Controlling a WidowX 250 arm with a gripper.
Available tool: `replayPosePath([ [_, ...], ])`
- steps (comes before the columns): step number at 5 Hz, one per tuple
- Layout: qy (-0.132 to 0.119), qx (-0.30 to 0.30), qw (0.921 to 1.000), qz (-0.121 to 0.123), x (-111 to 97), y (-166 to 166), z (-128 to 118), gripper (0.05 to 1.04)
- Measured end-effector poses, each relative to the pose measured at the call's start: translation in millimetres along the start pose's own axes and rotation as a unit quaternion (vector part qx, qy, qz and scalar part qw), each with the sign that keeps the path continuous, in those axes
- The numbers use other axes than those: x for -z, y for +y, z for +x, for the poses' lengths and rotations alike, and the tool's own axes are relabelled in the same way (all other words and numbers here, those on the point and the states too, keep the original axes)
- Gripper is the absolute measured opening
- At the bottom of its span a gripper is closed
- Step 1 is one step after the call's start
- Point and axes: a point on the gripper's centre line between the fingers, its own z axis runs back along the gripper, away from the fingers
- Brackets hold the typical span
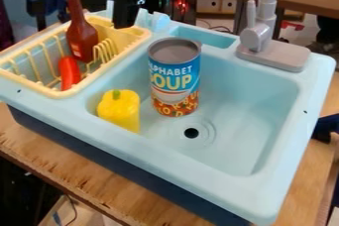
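Holding the hand [120,16] above the back of the yellow rack [140,33], near the brown bottle [82,36] standing inside; not being able to tell if apart or together. Probably positioning before any grasp, so needing careful aligning, and avoiding the soup can [174,76] in the sink [255,121].

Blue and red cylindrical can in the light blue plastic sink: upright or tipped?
Upright: the can stands in the sink, its round grey top facing up.
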Motion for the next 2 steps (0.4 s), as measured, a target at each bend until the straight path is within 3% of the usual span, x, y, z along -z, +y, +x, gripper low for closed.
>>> replayPosePath([
  [2, 0.023, -0.001, 0.9993, 0.031, 13.3, 5.4, 6.6, 1.001],
])
